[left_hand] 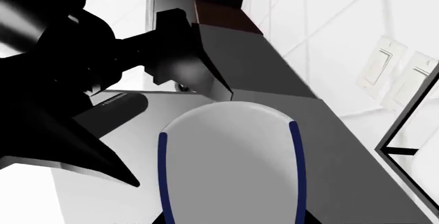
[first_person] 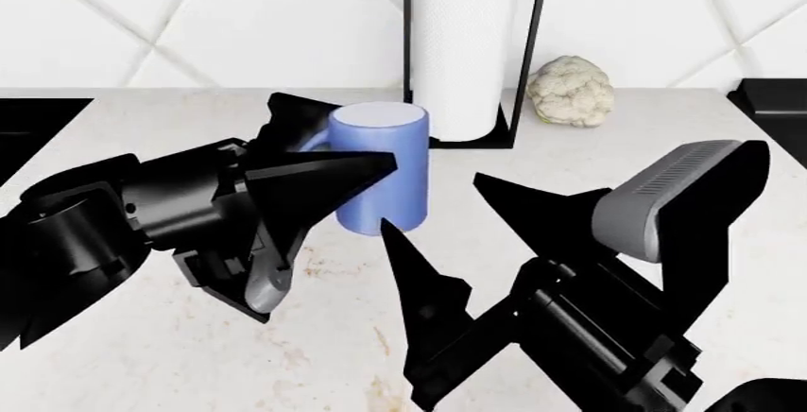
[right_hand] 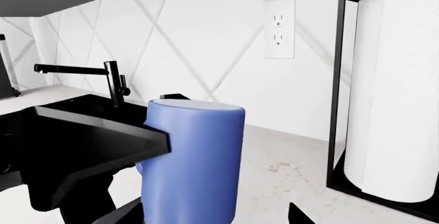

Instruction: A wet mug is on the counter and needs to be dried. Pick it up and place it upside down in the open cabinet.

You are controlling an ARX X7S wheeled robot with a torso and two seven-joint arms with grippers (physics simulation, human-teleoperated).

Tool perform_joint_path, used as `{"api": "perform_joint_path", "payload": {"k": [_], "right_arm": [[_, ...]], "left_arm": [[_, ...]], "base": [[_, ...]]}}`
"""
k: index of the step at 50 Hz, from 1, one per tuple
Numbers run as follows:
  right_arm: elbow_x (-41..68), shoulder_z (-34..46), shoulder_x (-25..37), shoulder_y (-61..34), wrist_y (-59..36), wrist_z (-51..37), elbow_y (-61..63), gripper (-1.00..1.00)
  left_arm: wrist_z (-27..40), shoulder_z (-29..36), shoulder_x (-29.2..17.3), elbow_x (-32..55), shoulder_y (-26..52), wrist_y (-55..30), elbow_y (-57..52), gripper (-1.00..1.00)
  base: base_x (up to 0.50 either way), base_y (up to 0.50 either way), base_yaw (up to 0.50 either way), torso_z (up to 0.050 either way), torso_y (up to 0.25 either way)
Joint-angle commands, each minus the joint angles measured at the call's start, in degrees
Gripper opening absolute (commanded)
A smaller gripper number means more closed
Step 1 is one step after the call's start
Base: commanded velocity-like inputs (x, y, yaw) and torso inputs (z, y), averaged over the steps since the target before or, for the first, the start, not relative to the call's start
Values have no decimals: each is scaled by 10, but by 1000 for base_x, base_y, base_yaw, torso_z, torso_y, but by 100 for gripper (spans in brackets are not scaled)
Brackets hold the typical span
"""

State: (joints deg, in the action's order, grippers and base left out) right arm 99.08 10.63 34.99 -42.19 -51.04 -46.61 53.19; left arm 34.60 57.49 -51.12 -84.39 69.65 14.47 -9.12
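Note:
The periwinkle mug (first_person: 381,171) stands upright, pale end up, over the white counter (first_person: 568,162) in front of the paper-towel roll. My left gripper (first_person: 359,143) is shut on the mug, one black finger in front of it and one behind. In the left wrist view the mug's pale end (left_hand: 233,167) fills the space between the jaws. My right gripper (first_person: 473,242) is open, just right of the mug and not touching it. The right wrist view shows the mug (right_hand: 195,157) close ahead. I cannot tell whether the mug touches the counter. The open cabinet is not clearly in view.
A white paper-towel roll (first_person: 460,43) in a black frame stands just behind the mug. A cauliflower (first_person: 570,91) lies to its right. A black stovetop edge (first_person: 772,100) is at the far right, a dark sink (first_person: 38,124) at the left, with a faucet (right_hand: 103,75).

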Motion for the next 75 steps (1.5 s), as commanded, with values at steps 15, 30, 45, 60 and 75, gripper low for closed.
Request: {"api": "perform_joint_path", "payload": {"k": [15,30,45,60,75], "right_arm": [[3,16,-11,-9,3,-7,0,100],[-8,14,-19,4,9,10,-4,100],[-19,18,-28,13,13,23,-10,100],[-32,22,-33,22,14,33,-16,100],[-37,26,-35,31,17,35,-22,-100]], "left_arm": [[-7,-13,-3,26,9,4,-23,-100],[-13,-14,2,32,11,5,-35,-100],[-18,-16,3,44,4,2,-65,-100],[-21,-22,6,54,13,3,-73,-100],[-17,-28,7,57,16,-2,-73,-100]], "base": [[0,0,0,0,0],[0,0,0,0,0],[0,0,0,1,0],[0,0,0,0,0],[0,0,0,0,0]]}}
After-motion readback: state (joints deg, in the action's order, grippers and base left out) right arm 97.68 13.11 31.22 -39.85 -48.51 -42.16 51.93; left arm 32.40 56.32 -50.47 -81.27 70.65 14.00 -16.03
